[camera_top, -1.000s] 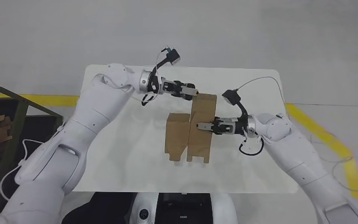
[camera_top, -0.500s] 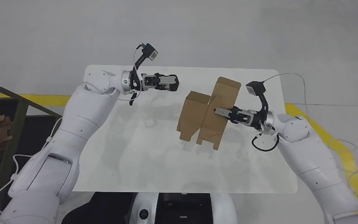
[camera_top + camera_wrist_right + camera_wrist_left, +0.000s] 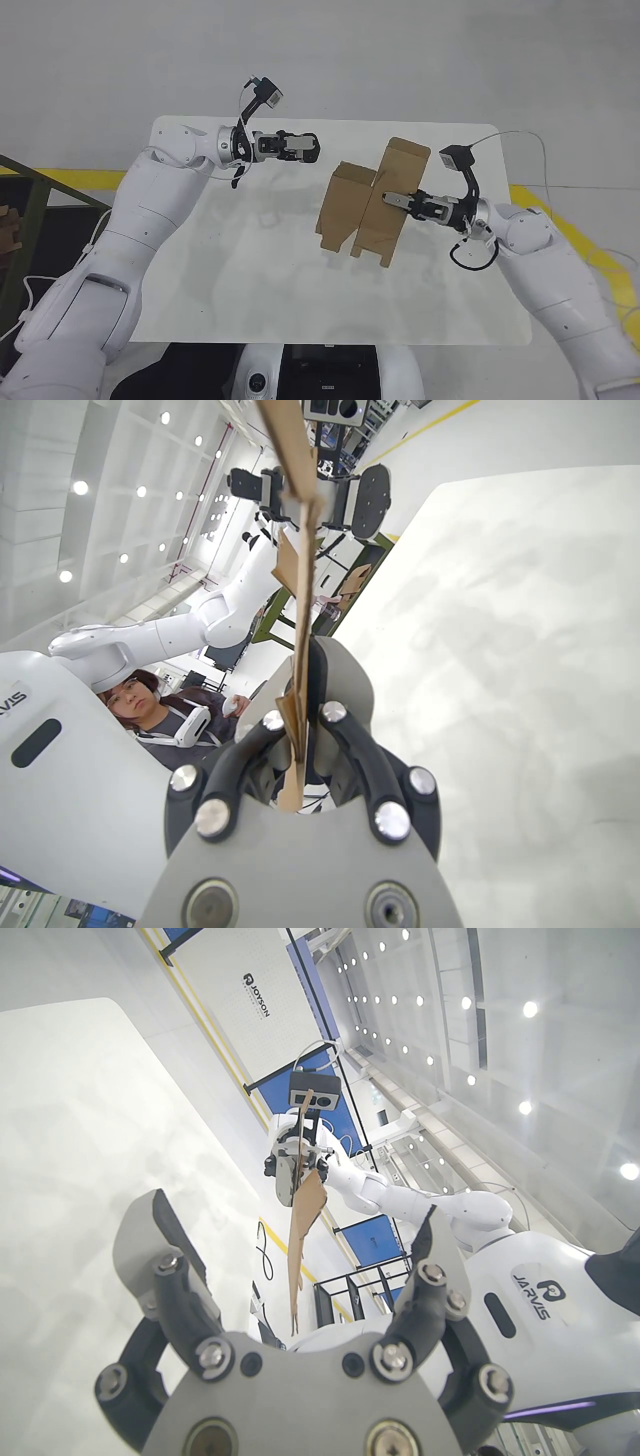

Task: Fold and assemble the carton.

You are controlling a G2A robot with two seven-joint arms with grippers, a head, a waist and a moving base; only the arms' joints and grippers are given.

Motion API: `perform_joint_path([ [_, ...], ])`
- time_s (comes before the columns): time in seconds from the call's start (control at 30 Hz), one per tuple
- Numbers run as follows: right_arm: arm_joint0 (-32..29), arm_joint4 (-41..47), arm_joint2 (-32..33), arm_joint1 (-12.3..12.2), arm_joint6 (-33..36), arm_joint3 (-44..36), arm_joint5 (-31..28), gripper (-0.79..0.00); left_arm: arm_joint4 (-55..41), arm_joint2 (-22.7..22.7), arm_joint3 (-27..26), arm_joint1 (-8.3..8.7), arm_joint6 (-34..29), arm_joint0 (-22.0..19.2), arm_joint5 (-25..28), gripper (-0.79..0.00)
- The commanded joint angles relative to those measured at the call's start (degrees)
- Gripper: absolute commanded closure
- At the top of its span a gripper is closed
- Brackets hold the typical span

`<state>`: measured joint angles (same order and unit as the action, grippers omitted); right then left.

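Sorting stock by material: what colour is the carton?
The carton is plain brown; the top view shows it best.

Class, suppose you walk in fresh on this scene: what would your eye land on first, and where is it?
The flat brown carton stands out first, over the right half of the white table. The right gripper is clamped on its right edge. The left gripper hangs open and empty over the table's far side, apart from the carton.
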<state>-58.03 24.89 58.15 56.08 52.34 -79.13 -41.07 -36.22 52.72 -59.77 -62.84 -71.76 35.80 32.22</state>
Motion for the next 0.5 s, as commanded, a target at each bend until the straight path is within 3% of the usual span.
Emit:
perform_joint_path([
  [0.0, -0.33, 0.07, -0.68, 0.32, -1.66, -1.86, 1.25, 0.0, 0.82, 0.21, -1.13, 0.03, 2.22, 0.81, -0.73, -0.785],
  [0.13, -0.22, 1.15, -2.22, 1.19, -5.92, -3.38, 6.28, 0.0, 2.05, 0.68, -2.33, 0.09, 5.31, 2.44, -2.7, -0.785],
  [0.3, 0.03, 1.86, -3.18, 2.59, -19.23, -3.15, 16.43, 0.0, 0.85, 0.67, -3.04, -0.36, 7.73, 4.01, -2.65, -0.785],
  [0.47, -1.57, 5.31, -3.58, 3.86, -28.85, -4.27, 19.78, 0.0, 1.02, 0.71, -2.96, -0.84, 10.92, 4.74, -2.99, -0.785],
])
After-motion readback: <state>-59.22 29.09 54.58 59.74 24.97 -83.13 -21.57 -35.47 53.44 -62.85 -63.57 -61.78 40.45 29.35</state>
